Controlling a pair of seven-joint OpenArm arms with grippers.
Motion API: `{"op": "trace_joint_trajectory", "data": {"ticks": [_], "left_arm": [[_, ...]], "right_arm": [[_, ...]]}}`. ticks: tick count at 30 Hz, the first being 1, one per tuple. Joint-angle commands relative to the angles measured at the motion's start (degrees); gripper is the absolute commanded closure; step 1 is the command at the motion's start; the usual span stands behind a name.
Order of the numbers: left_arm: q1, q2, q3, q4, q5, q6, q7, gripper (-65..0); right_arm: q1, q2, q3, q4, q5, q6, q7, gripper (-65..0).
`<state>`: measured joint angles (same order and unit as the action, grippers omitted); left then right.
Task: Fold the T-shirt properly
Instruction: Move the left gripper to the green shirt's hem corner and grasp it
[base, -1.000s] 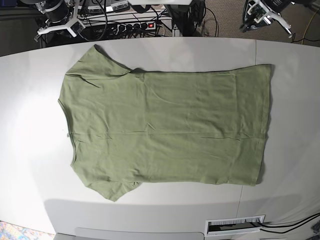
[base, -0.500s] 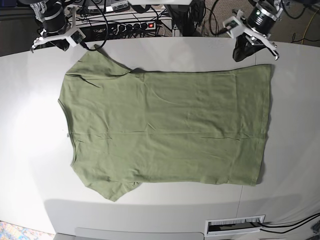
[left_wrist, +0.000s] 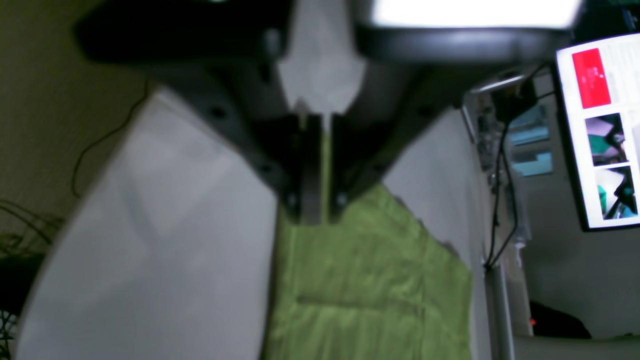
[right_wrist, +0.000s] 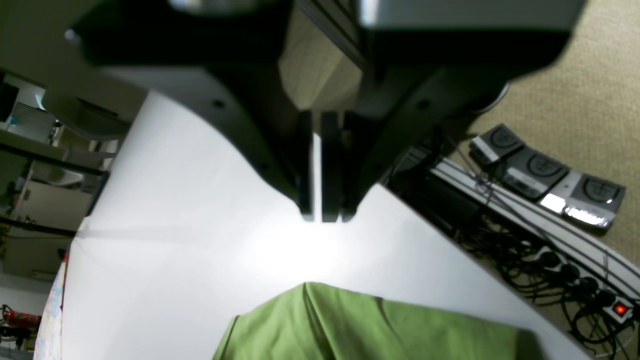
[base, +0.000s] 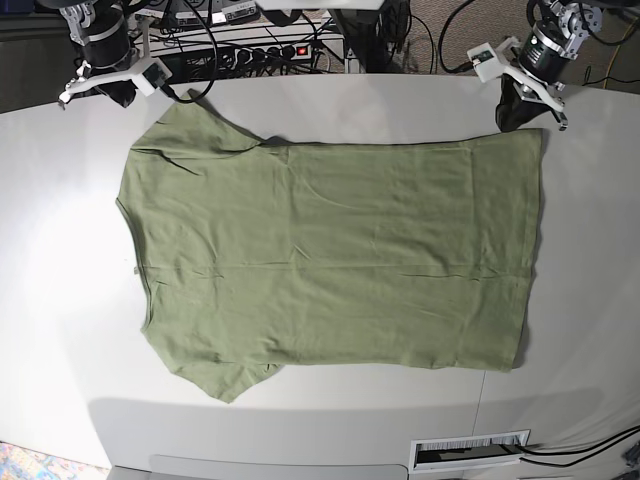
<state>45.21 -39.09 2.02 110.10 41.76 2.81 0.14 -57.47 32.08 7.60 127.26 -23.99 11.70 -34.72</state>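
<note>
In the upper left of the base view, your right gripper (base: 118, 90) is hanging over bare table (base: 60, 200), just off the tip of the upper sleeve (base: 195, 115). Its wrist camera is showing the jaws nearly together, a thin sliver of light between them, clamped on nothing; the sleeve is lying below them, apart from the pads.

Moving right, the T-shirt (base: 330, 255) is lying flat across the middle of the frame, neck toward the left edge, hem toward the right, both short sleeves splayed out. It is looking plain sage green with no print, mostly smooth, with a faint horizontal crease running across the body and small wrinkles near the upper shoulder.

You are dealing with thin, soft cloth here: light, limp, likely to sag and drag rather than hold shape, so I would judge pinching right at the corners and lifting together as the safest course. The upper sleeve or shoulder and the upper hem corner (base: 535, 135) are looking like the natural holds.

In the upper right, your left gripper (base: 520, 110) is still moving in the air, well above that hem corner. Its own camera is showing the jaws slightly apart, green fabric visible through the slot, not yet pinched.
</note>
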Motion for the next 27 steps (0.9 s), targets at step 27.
{"op": "trace_joint_trajectory", "data": {"ticks": [27], "left_arm": [[-6.4, -3.6, -0.3, -11.2, -4.5, -4.2, -7.7, -21.6]], "right_arm": [[-0.5, 0.5, 0.4, 1.3, -1.4, -0.7, -0.2, -3.7]]}}
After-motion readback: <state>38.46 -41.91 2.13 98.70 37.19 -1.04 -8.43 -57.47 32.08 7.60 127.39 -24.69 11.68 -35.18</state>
